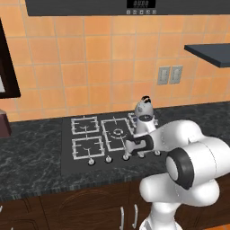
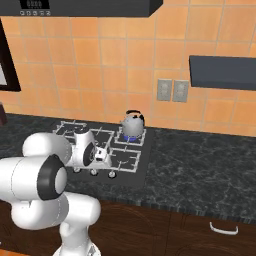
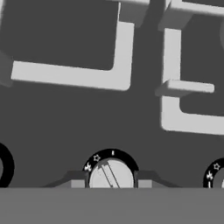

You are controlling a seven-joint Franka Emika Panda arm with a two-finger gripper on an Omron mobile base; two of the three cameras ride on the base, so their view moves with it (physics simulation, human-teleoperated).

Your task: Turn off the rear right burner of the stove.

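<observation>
- Right now the gripper (image 3: 111, 183) sits low over the front edge of the stove (image 1: 67, 168), its two fingertips (image 3: 78, 183) standing one on each side of a round silver knob (image 3: 111, 174).
- Jaws: set about as wide as the knob, the tips just beside its rim; whether the pads actually press on it I cannot tell from the hand view (the lower half of the knob is cut off by the bottom of the picture).
- Knob: its raised bar runs slightly tilted from straight-ahead in the hand view, leaning toward the small star marks on the black dial ring, not toward the single tick at the ring's top.
- Target: the rear right burner (image 2: 131, 138) lies at the back of the cooktop, beyond the gripper and off to its right, with a blue glow under a grey kettle (image 2: 133, 123) that stands on its grate.
- What matters for the coming move, as I judge it: the burner itself needs no reaching. The knob lies directly between the fingers, so the work is a close and a twist about the knob's own axis until the bar meets the off tick.
- Risk: a neighbouring knob (image 3: 217, 177) sits near on the right, and I cannot confirm which one governs the rear right burner.
</observation>
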